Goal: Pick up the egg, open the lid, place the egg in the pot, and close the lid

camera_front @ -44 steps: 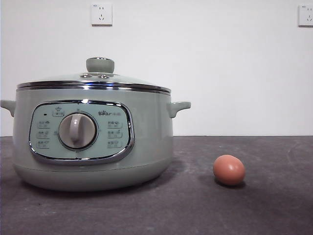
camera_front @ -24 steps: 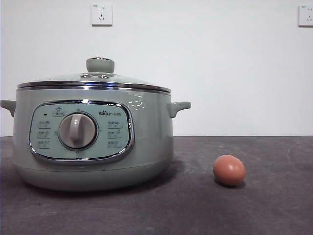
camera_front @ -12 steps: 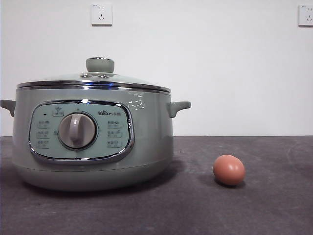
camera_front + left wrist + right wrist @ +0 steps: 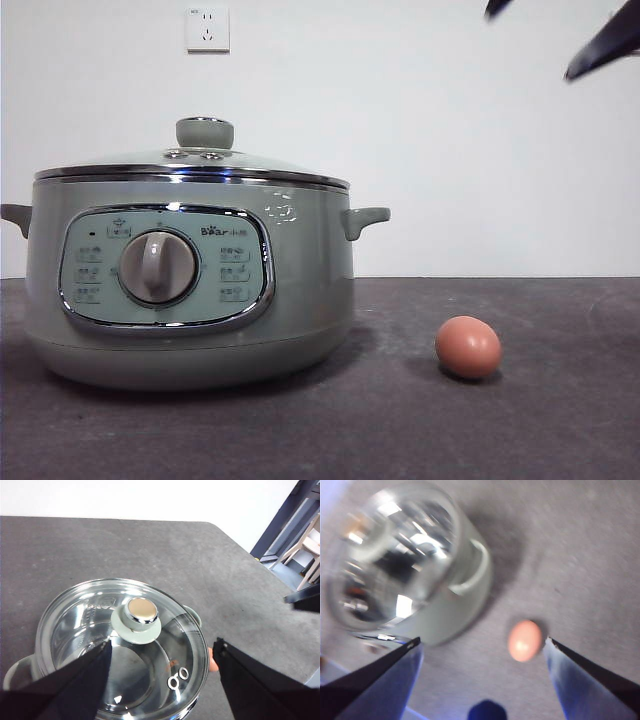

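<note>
Front: pot (image 4: 190, 290) sits left on the table (image 4: 400, 430), lid (image 4: 195, 165) on, egg (image 4: 468, 347) off to its right. Left wrist: left claw (image 4: 162, 647) partly open above the lid. Right wrist, blurry: right claw (image 4: 482, 642) wide apart high over the egg.

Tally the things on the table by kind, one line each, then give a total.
Small brown-orange egg: 1
Large sage-green electric pot: 1
Clear glass lid with green knob, on the pot: 1
Total: 3
</note>
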Controlling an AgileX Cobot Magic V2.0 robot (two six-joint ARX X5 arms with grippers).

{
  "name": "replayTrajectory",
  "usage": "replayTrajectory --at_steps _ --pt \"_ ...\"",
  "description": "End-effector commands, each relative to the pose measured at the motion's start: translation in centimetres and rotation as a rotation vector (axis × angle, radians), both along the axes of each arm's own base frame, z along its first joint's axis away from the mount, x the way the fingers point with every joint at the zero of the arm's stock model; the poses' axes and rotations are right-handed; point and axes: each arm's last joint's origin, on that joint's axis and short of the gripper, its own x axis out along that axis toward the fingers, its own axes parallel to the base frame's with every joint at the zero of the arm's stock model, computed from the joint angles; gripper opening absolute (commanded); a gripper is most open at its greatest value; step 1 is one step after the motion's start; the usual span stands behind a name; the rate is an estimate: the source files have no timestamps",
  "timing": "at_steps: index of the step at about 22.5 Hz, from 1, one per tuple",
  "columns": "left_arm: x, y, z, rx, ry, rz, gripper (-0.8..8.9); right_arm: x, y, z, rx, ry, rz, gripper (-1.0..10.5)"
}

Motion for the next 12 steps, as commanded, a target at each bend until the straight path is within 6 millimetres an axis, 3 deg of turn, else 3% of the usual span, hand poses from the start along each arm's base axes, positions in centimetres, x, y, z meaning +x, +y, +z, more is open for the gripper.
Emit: replayTrajectory --at_steps 1,5,12 --pt "-0.1 -0.1 0.3 0.007 -0.026 -0.013 3.46 0.9 1.9 -1.5 -0.096 0.050 -0.011 4.1" --pt "-0.1 -0.1 0.3 0.007 -0.026 -0.012 3.46 3.2 4.9 -5.2 -0.232 0.159 -0.021 4.1" --pt "-0.1 -0.1 0.3 0.008 -0.023 -0.011 3.46 7.1 7.4 -11.7 -0.332 0.292 -0.038 4.1"
